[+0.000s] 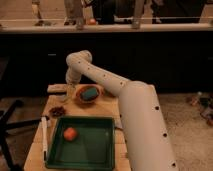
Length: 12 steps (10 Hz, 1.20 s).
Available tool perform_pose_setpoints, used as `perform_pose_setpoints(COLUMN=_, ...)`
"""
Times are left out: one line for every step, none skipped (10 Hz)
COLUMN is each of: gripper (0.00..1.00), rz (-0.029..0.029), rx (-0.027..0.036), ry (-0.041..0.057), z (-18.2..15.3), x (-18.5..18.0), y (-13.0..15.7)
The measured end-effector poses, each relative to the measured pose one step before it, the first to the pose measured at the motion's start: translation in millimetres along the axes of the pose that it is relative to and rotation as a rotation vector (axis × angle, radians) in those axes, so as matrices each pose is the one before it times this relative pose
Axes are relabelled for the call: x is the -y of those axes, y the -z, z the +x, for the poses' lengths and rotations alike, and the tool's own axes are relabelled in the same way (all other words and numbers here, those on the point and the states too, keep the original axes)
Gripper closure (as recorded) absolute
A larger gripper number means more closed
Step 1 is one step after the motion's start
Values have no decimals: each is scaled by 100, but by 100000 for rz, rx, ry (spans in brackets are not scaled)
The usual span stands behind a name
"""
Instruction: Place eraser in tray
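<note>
Eraser [56, 88] lies just left of the gripper [71, 90] (parted or closed, I cannot tell), long axis sideways, tray [97, 145] on the gripper's near side.

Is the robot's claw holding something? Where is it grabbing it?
Cannot tell. The gripper is down low, right by the eraser, but no hold shows.
</note>
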Motion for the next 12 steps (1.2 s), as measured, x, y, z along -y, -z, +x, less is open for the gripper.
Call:
perform_pose_setpoints(gripper=20, rz=-405, rx=22, ry=678, z=-345, x=-39, y=-254)
perform_pose_setpoints(gripper=20, rz=-717, rx=84, ry=1182, z=-648, x=-54, y=-421)
perform_pose_setpoints(gripper=20, rz=-431, rx=-74, ry=533, z=-319, x=-26, y=-269)
perform_pose_setpoints(gripper=20, rz=-497, rx=-384, ry=569, z=-211, x=89, y=-193)
perform_pose_setpoints(gripper=20, rz=-758, rx=-800, ry=268, z=-23, x=112, y=-382)
perform_pose_setpoints(gripper=20, rz=-663, rx=-295, ry=665, z=-477, x=20, y=-372)
perform_pose_setpoints(gripper=20, rz=-554, rx=-207, ry=395, z=-218, x=-22, y=-228)
perform_pose_setpoints(gripper=21, rz=-389, rx=-448, ry=174, z=65, x=35, y=-159)
perform_pose_setpoints(gripper=30, rz=-209, rx=-434, ry=59, z=209, x=21, y=-105)
perform_pose_setpoints(gripper=39, rz=-154, rx=-164, ry=244, z=-1, x=-38, y=-108)
perform_pose_setpoints(gripper=50, rz=-183, rx=-237, ry=236, z=70, x=-33, y=-86)
perform_pose_setpoints(gripper=60, rz=-311, rx=-242, ry=234, z=94, x=-41, y=-74)
